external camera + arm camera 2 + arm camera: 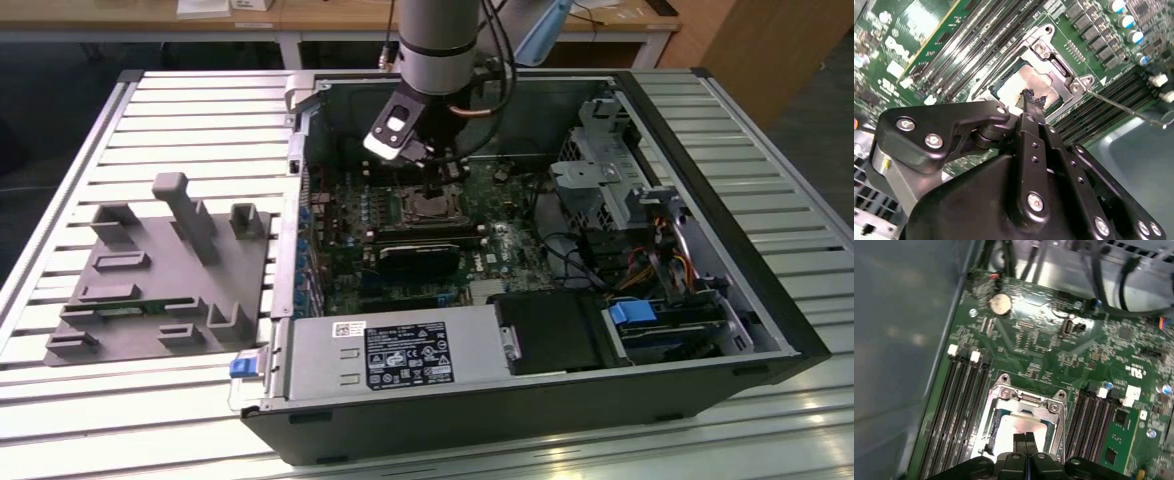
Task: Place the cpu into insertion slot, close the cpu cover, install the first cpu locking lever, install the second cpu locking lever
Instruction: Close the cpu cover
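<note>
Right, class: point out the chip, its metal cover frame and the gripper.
chip point(1013, 423): first wrist view, bare silver top.
cover frame point(1026, 401): first wrist view, one of its silver bars.
gripper point(1026, 437): first wrist view, midway between fingertips.

In the first wrist view, the picture's edge and the pincer point(1026, 437) cut off the near side of the cpu point(1009, 427) and the cpu cover point(1055, 412). In the second wrist view the pincer's body hid the cpu's near half. Whether the pressed-together tips touched the cpu could not be told. In the exterior view the arm point(438, 40) ran off the top edge.
</note>
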Available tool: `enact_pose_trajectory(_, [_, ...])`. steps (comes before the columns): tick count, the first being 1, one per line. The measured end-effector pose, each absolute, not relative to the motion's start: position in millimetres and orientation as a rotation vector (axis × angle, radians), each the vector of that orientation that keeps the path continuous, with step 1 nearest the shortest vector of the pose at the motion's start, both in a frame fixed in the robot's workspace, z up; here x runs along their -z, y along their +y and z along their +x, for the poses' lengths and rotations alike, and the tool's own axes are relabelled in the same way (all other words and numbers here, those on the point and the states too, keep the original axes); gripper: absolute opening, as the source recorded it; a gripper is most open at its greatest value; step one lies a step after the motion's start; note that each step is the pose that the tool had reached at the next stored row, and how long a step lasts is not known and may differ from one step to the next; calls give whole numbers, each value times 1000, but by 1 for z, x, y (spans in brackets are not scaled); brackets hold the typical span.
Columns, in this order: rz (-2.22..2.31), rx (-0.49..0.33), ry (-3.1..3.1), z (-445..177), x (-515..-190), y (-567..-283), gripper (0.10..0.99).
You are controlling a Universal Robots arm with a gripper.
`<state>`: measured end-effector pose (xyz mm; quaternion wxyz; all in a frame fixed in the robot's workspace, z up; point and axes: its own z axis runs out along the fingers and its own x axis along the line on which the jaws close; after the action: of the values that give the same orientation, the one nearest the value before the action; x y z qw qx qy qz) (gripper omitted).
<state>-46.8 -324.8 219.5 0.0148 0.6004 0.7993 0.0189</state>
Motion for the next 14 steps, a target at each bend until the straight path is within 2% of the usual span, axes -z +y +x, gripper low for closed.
enact_pose_trajectory(14, [1542, -64, 2708, -47, -219, -325, 106])
